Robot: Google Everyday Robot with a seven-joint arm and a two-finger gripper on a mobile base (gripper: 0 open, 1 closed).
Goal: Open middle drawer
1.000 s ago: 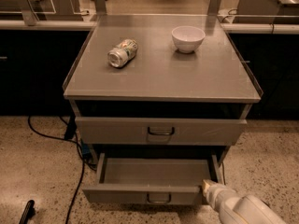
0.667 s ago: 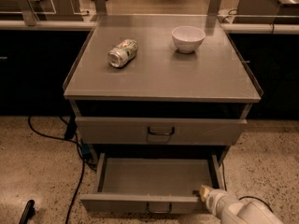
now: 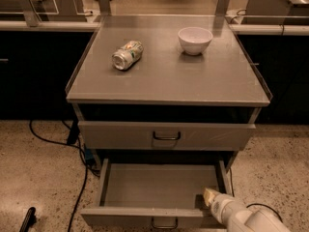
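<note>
The middle drawer point(image 3: 159, 185) is a grey metal drawer pulled well out from the cabinet. Its plain grey tray is empty, and its small dark pull handle point(image 3: 164, 223) shows at the bottom edge of the view. My gripper point(image 3: 210, 197) comes in from the bottom right on a white arm point(image 3: 246, 219). Its tip sits at the drawer's front right corner, just inside the front panel.
The top drawer point(image 3: 166, 135) above is closed. On the cabinet top point(image 3: 203, 81) lie a crushed can point(image 3: 127, 55) on its side and a white bowl point(image 3: 195, 39). Black cables point(image 3: 77, 178) run over the speckled floor at the left. Dark counters stand on both sides.
The middle drawer has slid further out toward the camera. My gripper has moved with it at its front right corner.
</note>
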